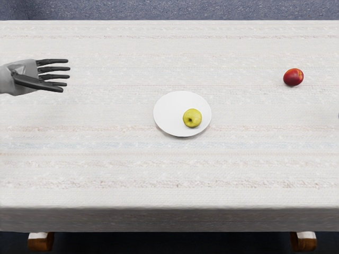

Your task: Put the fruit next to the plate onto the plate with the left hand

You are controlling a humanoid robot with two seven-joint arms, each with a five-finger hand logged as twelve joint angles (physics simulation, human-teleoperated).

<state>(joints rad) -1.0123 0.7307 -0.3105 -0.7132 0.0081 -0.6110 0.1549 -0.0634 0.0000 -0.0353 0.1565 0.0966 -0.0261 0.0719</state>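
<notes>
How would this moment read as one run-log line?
left hand: open, holds nothing | green apple: on plate | red fruit: on table, far right

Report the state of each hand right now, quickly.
Left hand: open, fingers straight and spread, holding nothing.
Right hand: not in view.

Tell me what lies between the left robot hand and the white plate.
Nothing: in the head view, only bare tabletop stretches between the left robot hand and the white plate, which holds the yellow-green apple.
</notes>
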